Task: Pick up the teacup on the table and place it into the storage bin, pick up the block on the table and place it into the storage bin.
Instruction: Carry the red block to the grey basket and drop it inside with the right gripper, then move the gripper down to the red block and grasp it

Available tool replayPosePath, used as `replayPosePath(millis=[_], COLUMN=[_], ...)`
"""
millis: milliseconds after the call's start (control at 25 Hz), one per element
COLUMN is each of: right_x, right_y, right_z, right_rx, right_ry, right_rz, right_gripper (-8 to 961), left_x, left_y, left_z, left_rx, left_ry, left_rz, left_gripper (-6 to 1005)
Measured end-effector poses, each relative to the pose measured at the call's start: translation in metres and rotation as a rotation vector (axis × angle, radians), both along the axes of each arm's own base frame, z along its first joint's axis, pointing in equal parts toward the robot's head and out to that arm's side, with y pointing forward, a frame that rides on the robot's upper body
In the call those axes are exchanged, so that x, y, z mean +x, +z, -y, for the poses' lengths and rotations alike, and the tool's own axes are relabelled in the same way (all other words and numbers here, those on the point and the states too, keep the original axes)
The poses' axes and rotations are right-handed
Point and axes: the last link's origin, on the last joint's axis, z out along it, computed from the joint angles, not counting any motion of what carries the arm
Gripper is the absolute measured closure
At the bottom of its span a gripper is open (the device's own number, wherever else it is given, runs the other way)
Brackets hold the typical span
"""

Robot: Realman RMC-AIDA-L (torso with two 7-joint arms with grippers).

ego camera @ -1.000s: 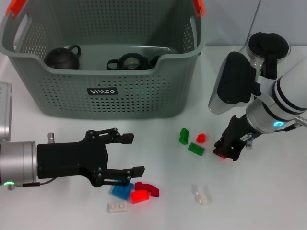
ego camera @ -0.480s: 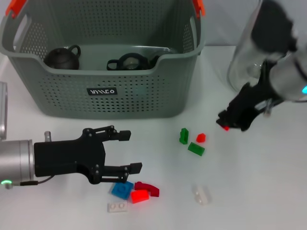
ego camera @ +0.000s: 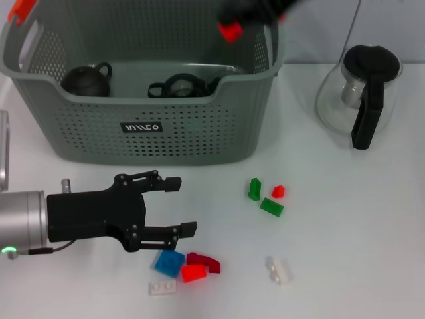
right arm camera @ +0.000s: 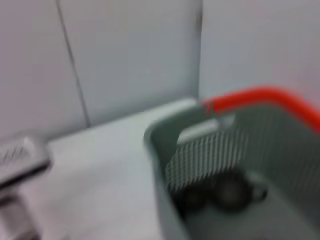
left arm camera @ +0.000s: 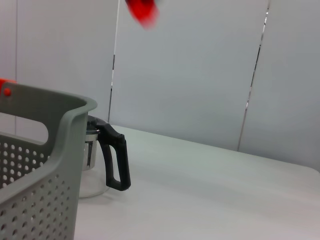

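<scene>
right gripper (ego camera: 249,12) is up over the storage bin (ego camera: 199,133) pinching a red block (ego camera: 231,30), left gripper (ego camera: 174,206) sits spread open by the loose blocks (ego camera: 186,266) on the table (ego camera: 345,232)

A plain white tabletop (ego camera: 358,226) fills the lower part of the head view, evenly lit with soft, faint shadows. Behind it stands a pale grey wall (left arm camera: 200,65) made of flat panels, split by thin dark vertical seams (left arm camera: 254,75). The tabletop's far edge meets this wall.
</scene>
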Motion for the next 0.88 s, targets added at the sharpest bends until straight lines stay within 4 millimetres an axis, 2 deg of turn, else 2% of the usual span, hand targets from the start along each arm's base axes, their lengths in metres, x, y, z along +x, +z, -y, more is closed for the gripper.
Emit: replayPosePath(millis=[120, 200, 360, 440, 720, 880], right_x=[-0.018, -0.022, -0.016, -0.004, 0.010, 0.013], right_y=[-0.004, -0.010, -0.025, -0.033, -0.034, -0.023], right_z=[-0.019, -0.033, -0.059, -0.070, -0.069, -0.040], right_rx=[0.055, 0.086, 0.134, 0.160, 0.188, 0.130], right_ry=[0.028, 0.032, 0.023, 0.018, 0.055, 0.128], right_rz=[-0.029, -0.035, -0.018, 0.008, 0.018, -0.014], right_gripper=[788, 784, 776, 772, 632, 552], left_x=[0.001, 0.001, 0.001, 0.001, 0.000, 0.001], left_y=[0.001, 0.001, 0.001, 0.001, 0.001, 0.002], left_z=[-0.001, -0.001, -0.003, -0.003, -0.003, -0.003], left_rx=[0.002, 0.004, 0.008, 0.008, 0.012, 0.008], left_ry=[-0.004, -0.005, -0.005, -0.005, -0.003, -0.009], left_rz=[-0.002, -0.003, -0.006, -0.006, -0.009, -0.006], left_gripper=[151, 151, 151, 151, 151, 152])
